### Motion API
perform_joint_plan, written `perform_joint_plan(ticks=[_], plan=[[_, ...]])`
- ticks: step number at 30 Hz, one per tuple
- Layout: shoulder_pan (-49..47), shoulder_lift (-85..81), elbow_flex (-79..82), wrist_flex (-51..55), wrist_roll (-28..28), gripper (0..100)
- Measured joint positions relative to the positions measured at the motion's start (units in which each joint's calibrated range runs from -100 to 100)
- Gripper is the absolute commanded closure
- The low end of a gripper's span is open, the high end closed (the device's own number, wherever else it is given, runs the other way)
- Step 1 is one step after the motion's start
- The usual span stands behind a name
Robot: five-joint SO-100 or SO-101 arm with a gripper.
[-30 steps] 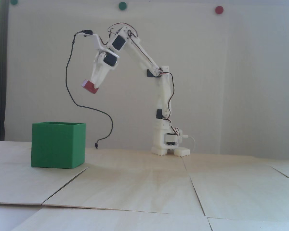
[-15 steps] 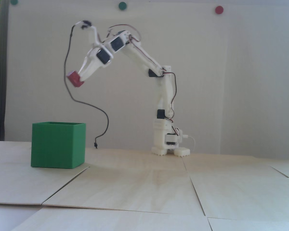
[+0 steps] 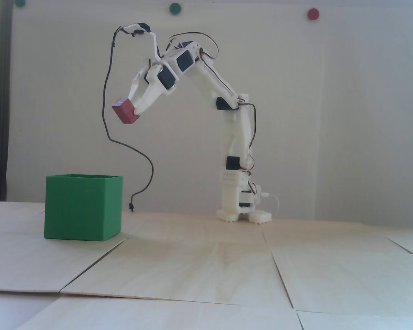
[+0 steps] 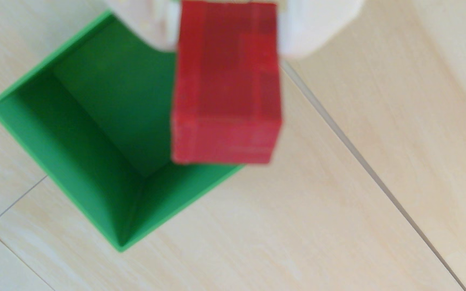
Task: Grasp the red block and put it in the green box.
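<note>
From my station, the fixed view showed the white arm [image 3: 239,137] bent over toward the left side of the table [image 3: 206,268], its base standing at the table's far edge against the wall. The gripper [image 3: 135,109] was pinching the red block [image 3: 125,110], which hung tilted in the air, well above the tabletop and touching nothing but the fingers. The green box [image 3: 82,208] sat upright on the table near its far left corner, open side up, and in that view the block hung high over the box's right-hand wall. A black cable [image 3: 106,103] looped down from the camera mount on top of the wrist and ended near the table's far edge, just to the right of the box. Through the wrist view I looked straight down past the red block [image 4: 226,84], which was blurred and filled the upper middle of the picture, with pale fingers [image 4: 310,28] pressed against its sides at the top edge. Below it lay the green box [image 4: 58,126], turned corner-on, its inside empty as far as I could see; the block overlapped the box's right-hand corner and part of the opening. Thin seams ran between the pale wooden panels of the table [image 4: 366,196].
</note>
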Motion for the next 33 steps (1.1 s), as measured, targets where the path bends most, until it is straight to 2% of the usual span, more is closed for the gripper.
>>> perform_joint_plan(ticks=[21,33], plan=[[3.59,0.00,0.00,3.00,0.00,98],[-3.06,7.47,-0.27,2.08,0.00,98]])
